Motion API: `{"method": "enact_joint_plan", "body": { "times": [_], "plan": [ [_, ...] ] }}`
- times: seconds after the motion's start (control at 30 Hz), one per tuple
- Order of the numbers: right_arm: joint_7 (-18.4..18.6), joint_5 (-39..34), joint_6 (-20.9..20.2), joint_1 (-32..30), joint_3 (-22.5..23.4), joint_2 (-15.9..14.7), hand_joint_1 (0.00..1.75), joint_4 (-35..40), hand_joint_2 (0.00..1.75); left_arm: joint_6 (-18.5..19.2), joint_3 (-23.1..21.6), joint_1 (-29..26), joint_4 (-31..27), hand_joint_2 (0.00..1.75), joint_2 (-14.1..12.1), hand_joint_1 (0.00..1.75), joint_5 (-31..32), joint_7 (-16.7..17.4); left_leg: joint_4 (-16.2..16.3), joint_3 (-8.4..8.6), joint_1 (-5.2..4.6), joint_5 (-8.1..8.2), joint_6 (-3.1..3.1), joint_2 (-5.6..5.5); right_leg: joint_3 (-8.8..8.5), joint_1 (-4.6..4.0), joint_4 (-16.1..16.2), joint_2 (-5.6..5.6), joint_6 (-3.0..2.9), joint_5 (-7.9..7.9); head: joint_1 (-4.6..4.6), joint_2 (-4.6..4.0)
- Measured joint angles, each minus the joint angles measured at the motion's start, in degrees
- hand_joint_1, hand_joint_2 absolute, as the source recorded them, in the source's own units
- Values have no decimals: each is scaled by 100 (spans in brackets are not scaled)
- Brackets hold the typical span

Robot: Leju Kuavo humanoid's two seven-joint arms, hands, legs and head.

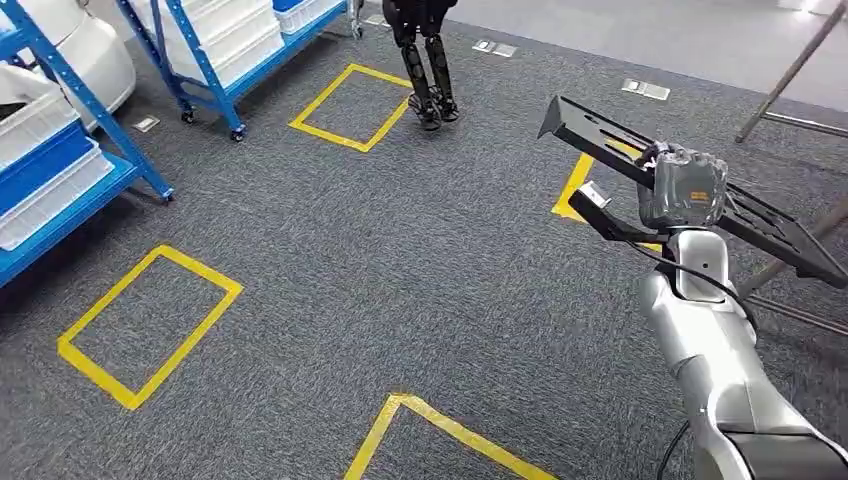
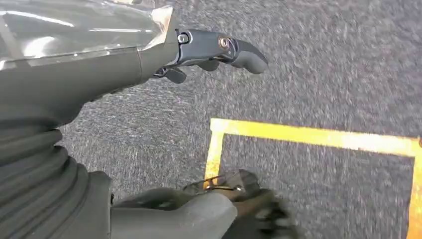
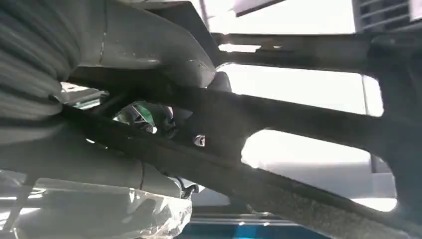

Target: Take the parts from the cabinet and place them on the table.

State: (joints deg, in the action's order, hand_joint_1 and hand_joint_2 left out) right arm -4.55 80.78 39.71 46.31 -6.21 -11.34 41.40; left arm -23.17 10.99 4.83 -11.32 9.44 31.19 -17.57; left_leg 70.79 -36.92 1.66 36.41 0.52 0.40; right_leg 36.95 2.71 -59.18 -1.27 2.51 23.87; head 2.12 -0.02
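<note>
My right hand [image 1: 682, 190] is raised at the right of the head view and grips a flat black frame part [image 1: 600, 135] with long bars and open cut-outs. The part sticks out to both sides of the hand, above the carpet. In the right wrist view the black part's bars [image 3: 298, 119] cross close in front of the right hand [image 3: 149, 55], whose thumb lies against them. In the left wrist view my left hand [image 2: 149, 64] hangs over the carpet with fingers [image 2: 224, 47] stretched out and thumb [image 2: 199, 216] apart, holding nothing.
Blue shelving racks with white bins [image 1: 60, 170] stand at the left, and another rack [image 1: 230, 50] at the back. Yellow tape squares [image 1: 150, 320] mark the grey carpet. A pair of dark legs [image 1: 428, 70] stands at the back centre. Slanted metal legs [image 1: 790, 70] rise at the right.
</note>
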Motion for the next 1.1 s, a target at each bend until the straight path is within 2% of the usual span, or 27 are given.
{"method": "enact_joint_plan", "body": {
  "times": [0.03,0.07,0.13,0.17,0.2,0.23,0.27,0.3,0.33,0.37,0.4,0.43,0.47,0.53,0.57,0.63,0.67,0.7,0.73,0.77,0.87,0.9,0.93,0.97,1.03,1.07,1.1],
  "plan": [
    [0,0,0,-6,2,4,175,0,175,0,9,-9,0,175,0,0,0,0,576,-290,-19,179,55,-16,22,-56,-1,-114,-31,-18,0,0],
    [0,2,0,-10,2,4,175,0,175,0,15,-10,0,175,2,0,0,0,639,-343,-42,134,109,-31,32,-85,-1,-184,-51,-31,-4,0],
    [2,18,0,-6,9,15,175,0,175,0,24,-9,0,175,2,0,0,0,63,-89,-133,-288,277,-93,31,-122,-1,-350,-70,-44,-2,0],
    [9,42,0,1,13,15,175,0,175,-2,33,-9,0,175,-2,0,0,0,-536,205,-202,-614,377,-219,16,-127,1,-438,-88,-56,-2,0],
    [18,52,0,3,15,20,175,2,175,-4,39,-7,0,175,-18,0,0,-4,-992,419,-266,-820,480,-568,16,-83,12,-489,-90,-64,-4,0],
    [26,81,-4,22,15,31,175,2,175,-9,48,-8,0,175,-53,0,0,-6,-1078,450,-237,-783,553,-821,43,-139,4,-546,-73,-90,-33,0],
    [39,96,-7,23,17,31,175,0,175,-13,48,-9,0,175,-46,0,0,-20,-1124,452,-275,-794,542,-743,63,-62,14,-607,-55,-106,-13,0],
    [46,109,-9,25,33,15,175,0,175,-13,50,-12,0,175,-29,0,0,-20,-1125,454,-299,-792,550,-683,89,-43,35,-705,-4,-139,11,0],
    [46,125,-9,22,48,13,175,0,175,-15,59,-11,0,175,-22,0,-2,-20,-1159,472,-313,-815,561,-587,93,-31,86,-807,45,-195,33,0],
    [48,131,-9,25,61,-11,175,4,175,-20,68,-8,0,175,-22,0,-2,-26,-1337,536,-307,-917,581,-469,100,-83,186,-902,96,-269,24,0],
    [48,135,-9,31,68,-26,175,7,175,-22,70,0,0,175,-2,0,-2,-35,-1512,642,-248,-1042,497,-347,163,-108,89,-550,49,-206,9,0],
    [55,136,-11,70,77,-55,175,7,175,-22,72,-8,0,175,11,0,-4,-46,-1595,650,-258,-1069,510,-308,279,-155,-109,-277,6,-44,-9,0],
    [59,138,-11,113,85,-39,175,7,175,-20,76,-12,0,175,26,0,-4,-48,-1598,635,-262,-1099,517,-181,455,-164,-531,-90,-25,177,-37,0],
    [83,164,-11,108,96,-24,175,2,175,-22,83,-36,2,175,42,0,-4,-52,-1591,598,-270,-1098,509,29,751,-156,-1317,28,-18,503,-33,0],
    [107,188,-11,86,114,-31,175,-4,175,-20,87,-39,4,175,42,0,-4,-55,-1584,579,-268,-1099,507,127,780,-141,-1471,53,26,540,-50,0],
    [138,208,-13,77,149,-42,175,-17,175,-20,90,-41,4,175,44,0,-4,-63,-1557,559,-264,-1087,487,288,433,-84,-984,118,143,371,-52,0],
    [146,219,-11,85,151,-52,175,-17,175,-20,90,-41,4,175,50,0,-4,-68,-1510,547,-249,-1059,447,380,41,-61,-340,225,226,175,-52,0],
    [155,221,-11,93,157,-63,175,-17,175,-20,92,-39,4,175,50,0,-4,-68,-1438,533,-241,-1014,385,455,-264,-39,210,452,260,87,-57,0],
    [166,221,-13,99,164,-61,175,-20,175,-20,94,-32,4,175,37,0,-4,-70,-1407,498,-279,-981,333,500,-308,-135,141,513,194,97,-59,0],
    [179,223,-13,92,179,-68,175,-20,175,-20,94,-39,4,175,46,0,2,-72,-1348,488,-290,-960,304,551,-260,-144,197,416,124,78,-43,0],
    [190,229,-13,90,208,-127,175,-26,175,-22,94,-31,4,175,52,0,2,-74,-1321,488,-257,-939,251,695,-225,-112,185,249,24,46,-31,0],
    [192,234,-13,94,216,-129,175,-24,175,-22,94,-24,4,175,50,0,2,-72,-1261,456,-211,-857,187,470,-226,-64,195,194,-14,28,-24,0],
    [192,238,-13,104,221,-129,175,-26,175,-22,94,-25,4,175,50,0,2,-77,-1061,378,-184,-682,166,196,-216,-63,194,153,-57,14,-22,0],
    [195,243,-13,106,223,-125,175,-26,175,-24,94,-37,7,175,55,0,2,-76,-647,210,-163,-422,151,46,-207,-72,196,110,-108,9,-17,0],
    [203,254,-17,109,223,-109,175,-31,175,-24,98,-70,7,175,48,0,2,-83,322,-221,-147,-7,132,-32,-181,-99,194,-19,-148,-17,-15,0],
    [212,278,-17,108,223,-98,175,-46,175,-22,101,-79,7,175,46,0,2,-92,549,-334,-145,20,134,-34,-172,-105,193,-92,-147,-22,-22,0],
    [216,291,-20,108,225,-94,175,-61,175,-15,107,-83,7,175,48,0,2,-120,478,-302,-145,-101,151,-36,-168,-109,192,-179,-162,-32,-18,0]
  ]
}}
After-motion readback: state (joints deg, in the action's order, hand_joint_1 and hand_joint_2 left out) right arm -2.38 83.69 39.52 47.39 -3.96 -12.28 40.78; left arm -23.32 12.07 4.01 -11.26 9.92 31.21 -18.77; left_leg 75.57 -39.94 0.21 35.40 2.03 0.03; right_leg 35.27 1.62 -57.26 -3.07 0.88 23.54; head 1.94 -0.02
